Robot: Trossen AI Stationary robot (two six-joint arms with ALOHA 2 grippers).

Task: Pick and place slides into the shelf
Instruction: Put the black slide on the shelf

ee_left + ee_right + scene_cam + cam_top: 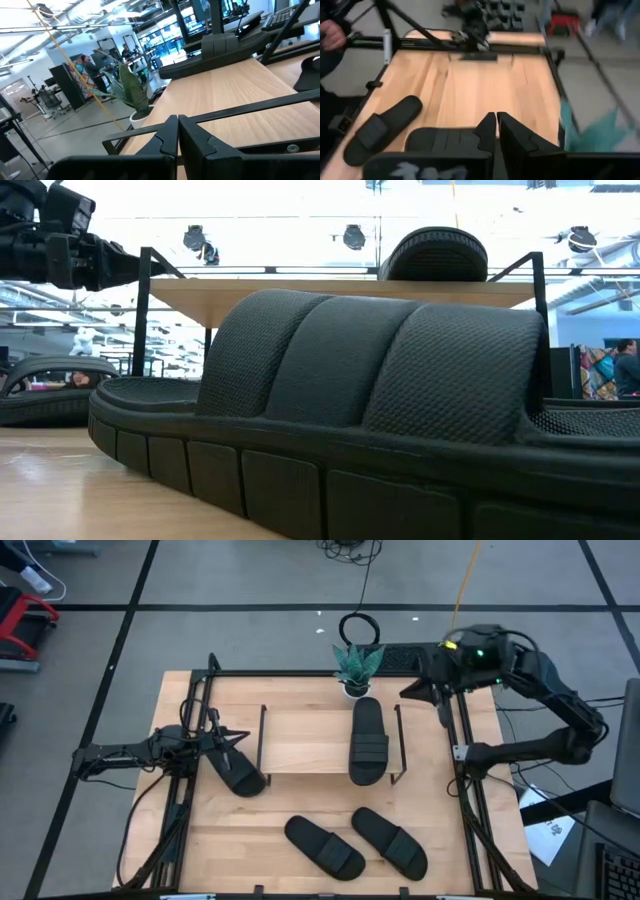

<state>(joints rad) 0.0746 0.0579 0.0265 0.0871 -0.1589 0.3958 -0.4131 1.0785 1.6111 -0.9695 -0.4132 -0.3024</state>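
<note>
Four black slides show. One slide [368,740] lies flat on the shelf board [305,740], near its right frame; it shows in the low view as slide [435,255] on board [350,285]. A second slide [235,770] rests sole-down on the table left of the shelf. Two more slides [323,847] [390,840] lie near the table's near edge. My left gripper [238,737] [177,132] is shut and hovers above the second slide's far end, pointing toward the shelf. My right gripper [440,705] [496,127] is shut, raised by the shelf's far right corner.
A small potted plant [356,668] stands at the table's far edge behind the shelf. Black metal rails [465,800] run along both table sides. A slide [320,410] fills the low view's foreground. People stand in the room beyond; a hand [330,35] shows past the table's left.
</note>
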